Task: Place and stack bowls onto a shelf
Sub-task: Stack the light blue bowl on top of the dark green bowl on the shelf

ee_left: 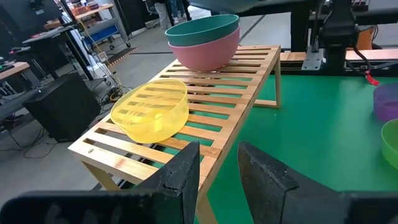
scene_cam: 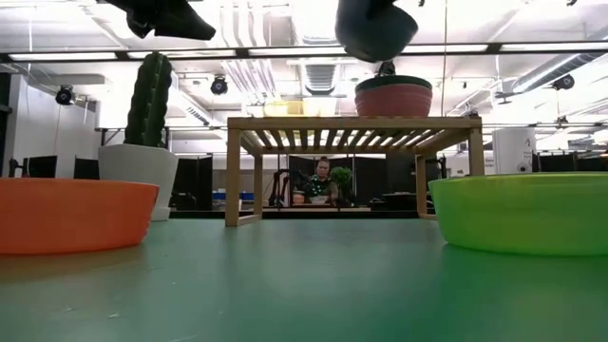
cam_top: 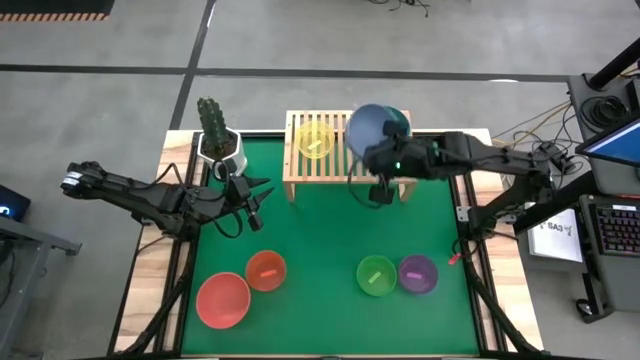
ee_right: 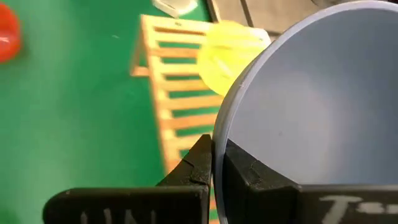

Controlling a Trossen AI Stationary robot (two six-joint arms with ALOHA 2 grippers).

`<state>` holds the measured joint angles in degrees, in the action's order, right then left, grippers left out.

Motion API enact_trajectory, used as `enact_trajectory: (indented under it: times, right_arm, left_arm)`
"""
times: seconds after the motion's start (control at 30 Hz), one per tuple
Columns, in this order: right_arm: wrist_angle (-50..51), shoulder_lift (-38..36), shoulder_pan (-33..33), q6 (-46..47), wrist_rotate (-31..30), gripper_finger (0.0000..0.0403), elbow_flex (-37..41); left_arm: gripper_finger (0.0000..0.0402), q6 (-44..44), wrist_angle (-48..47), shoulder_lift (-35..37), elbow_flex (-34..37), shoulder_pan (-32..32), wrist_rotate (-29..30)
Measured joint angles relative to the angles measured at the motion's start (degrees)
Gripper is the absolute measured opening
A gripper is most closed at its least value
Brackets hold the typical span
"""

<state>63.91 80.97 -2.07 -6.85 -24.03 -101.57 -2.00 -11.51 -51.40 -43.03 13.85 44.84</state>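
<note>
The light-wood shelf (cam_top: 345,172) stands at the far edge of the green mat. On its slats rest a yellow bowl (ee_left: 152,109) and a teal bowl (ee_left: 202,27) nested in a pink one (ee_left: 208,53). My right gripper (ee_right: 217,152) is shut on a blue bowl (cam_top: 370,127), which it carries above that stack. My left gripper (ee_left: 217,168) is open and hovers over the mat near the shelf's left end, touching nothing. On the near mat sit a red-pink bowl (cam_top: 222,299), a red bowl (cam_top: 266,270), a green bowl (cam_top: 377,274) and a purple bowl (cam_top: 417,273). My right gripper pinches the blue bowl's rim (ee_right: 219,124), with one finger (ee_right: 199,158) outside the wall and the other finger (ee_right: 245,171) inside the hollow. The bowl (scene_cam: 375,28) is lifted clear and tilted, above the teal and pink stack (scene_cam: 393,95).
A white pot with a cactus (cam_top: 218,135) stands at the mat's far left corner, close to my left arm. The middle of the green mat (cam_top: 320,240) lies between the shelf and the near bowls. A person (scene_cam: 318,180) sits in the room beyond the table.
</note>
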Motion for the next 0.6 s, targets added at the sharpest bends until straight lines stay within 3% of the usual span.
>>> enact_trajectory:
  times: [0.33,0.5,0.6]
  right_arm:
    - [7.4,0.2,-11.7,-0.2,2.7,0.0009,-0.2]
    - [7.6,0.6,-14.6,-1.3,8.2,0.0009,0.0]
    - [7.6,0.9,-15.3,-1.2,8.1,0.0009,0.0]
  left_arm:
    - [0.0093,0.0,0.0,0.0,0.0,0.0,0.0]
    - [0.0093,0.0,0.0,0.0,0.0,0.0,0.0]
    - [0.0093,0.0,0.0,0.0,0.0,0.0,0.0]
